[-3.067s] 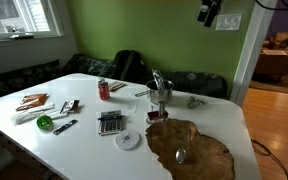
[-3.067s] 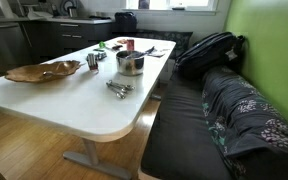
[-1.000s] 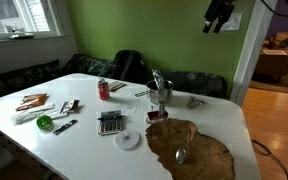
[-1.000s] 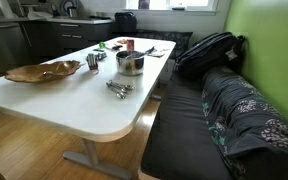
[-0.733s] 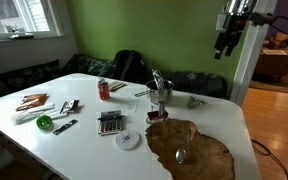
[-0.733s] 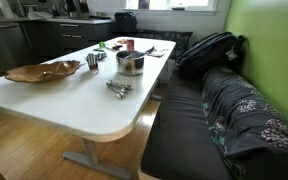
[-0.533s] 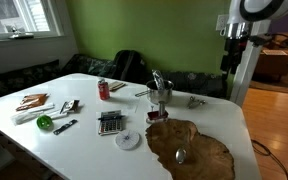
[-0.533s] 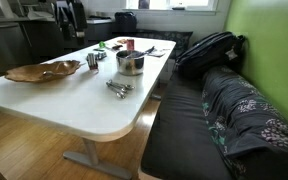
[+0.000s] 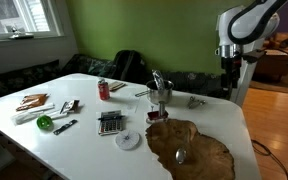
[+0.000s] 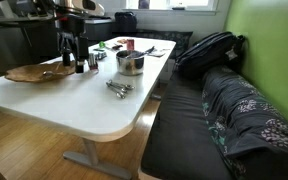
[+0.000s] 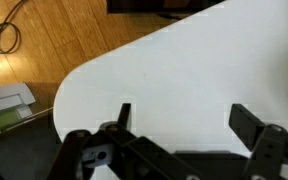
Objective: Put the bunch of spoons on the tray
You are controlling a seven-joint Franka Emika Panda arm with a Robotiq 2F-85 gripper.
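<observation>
At the left of the white table (image 9: 84, 145) in an exterior view sit a red can (image 9: 103, 90), a calculator (image 9: 110, 123) and a white disc (image 9: 129, 140), none of them part of the job. Right of these, the utensil holder (image 9: 161, 96) stands upright just beyond the far edge of the tray (image 9: 199, 150), which carries a lone spoon (image 9: 180, 155) on its near part. Further right, the bunch of spoons (image 9: 194, 101) lies flat on bare table, beside the saucepan and off the tray. At the far right the gripper (image 9: 230, 85) hangs with nothing in it; the wrist view shows its fingers (image 11: 246, 120) spread wide over a bare rounded corner. How high it hangs is hard to judge from these angles. The likely trouble is a poor pinch. Thin, shiny spoons flat on a smooth top may skid or fan out, leaving some behind. A low carry toward the tray could also clip the holder and tip it.
</observation>
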